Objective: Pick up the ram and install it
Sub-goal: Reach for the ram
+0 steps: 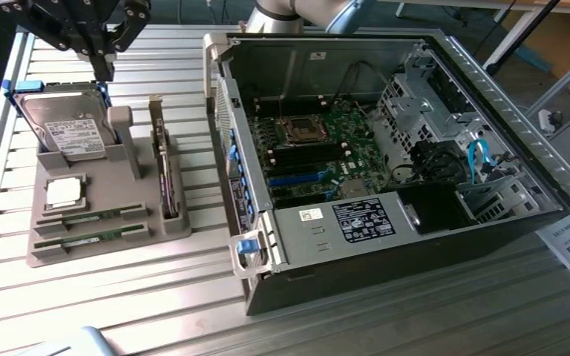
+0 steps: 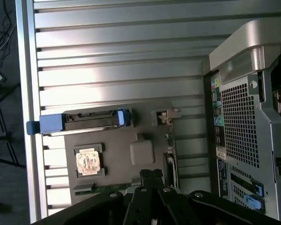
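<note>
Two ram sticks, thin and green, lie flat in the front slots of a grey holder (image 1: 107,256): one (image 1: 92,220) behind the other (image 1: 87,239). In the wrist view a green strip of ram (image 2: 105,188) peeks out just past the black fingers. My gripper (image 1: 104,70) hangs high at the exterior view's top left, above the far end of the hard drive (image 1: 62,126) and well away from the ram. Its fingers (image 2: 146,176) are pressed together, shut with nothing between them.
The holder also carries a square silver CPU (image 1: 64,191) and an upright card (image 1: 166,174). The open computer case (image 1: 522,141) stands to the exterior view's right, its motherboard (image 1: 315,148) exposed. The slatted metal table (image 1: 166,311) runs beneath everything.
</note>
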You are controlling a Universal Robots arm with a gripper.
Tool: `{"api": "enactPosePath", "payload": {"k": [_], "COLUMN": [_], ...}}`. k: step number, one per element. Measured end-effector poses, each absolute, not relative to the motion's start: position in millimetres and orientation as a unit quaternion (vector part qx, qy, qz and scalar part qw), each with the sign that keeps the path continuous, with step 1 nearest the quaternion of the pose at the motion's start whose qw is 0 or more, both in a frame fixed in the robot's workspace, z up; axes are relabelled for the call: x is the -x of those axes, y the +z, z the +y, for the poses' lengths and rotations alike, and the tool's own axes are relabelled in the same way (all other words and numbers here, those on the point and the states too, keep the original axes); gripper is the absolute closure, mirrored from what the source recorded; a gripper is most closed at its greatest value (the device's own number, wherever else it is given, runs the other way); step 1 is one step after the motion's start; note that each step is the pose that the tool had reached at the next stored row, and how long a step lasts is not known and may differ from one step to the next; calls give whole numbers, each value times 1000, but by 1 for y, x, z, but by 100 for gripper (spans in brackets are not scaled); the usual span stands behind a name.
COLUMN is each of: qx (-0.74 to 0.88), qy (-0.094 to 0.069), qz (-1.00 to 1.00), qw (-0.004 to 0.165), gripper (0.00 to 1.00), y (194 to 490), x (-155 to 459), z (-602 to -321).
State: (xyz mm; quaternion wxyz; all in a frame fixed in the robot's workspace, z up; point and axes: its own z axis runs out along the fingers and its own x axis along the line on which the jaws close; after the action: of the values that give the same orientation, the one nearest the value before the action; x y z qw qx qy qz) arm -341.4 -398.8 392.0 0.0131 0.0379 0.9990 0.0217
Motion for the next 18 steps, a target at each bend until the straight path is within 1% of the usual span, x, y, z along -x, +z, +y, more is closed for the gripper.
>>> {"api": "enactPosePath", "payload": {"k": [10,18], "qx": [-38,-38], "qy": [22,22], "qz": [999,999], "qw": [13,13], "gripper": [90,90], "y": [392,392], "x": [375,375], "z": [-399,-399]}}
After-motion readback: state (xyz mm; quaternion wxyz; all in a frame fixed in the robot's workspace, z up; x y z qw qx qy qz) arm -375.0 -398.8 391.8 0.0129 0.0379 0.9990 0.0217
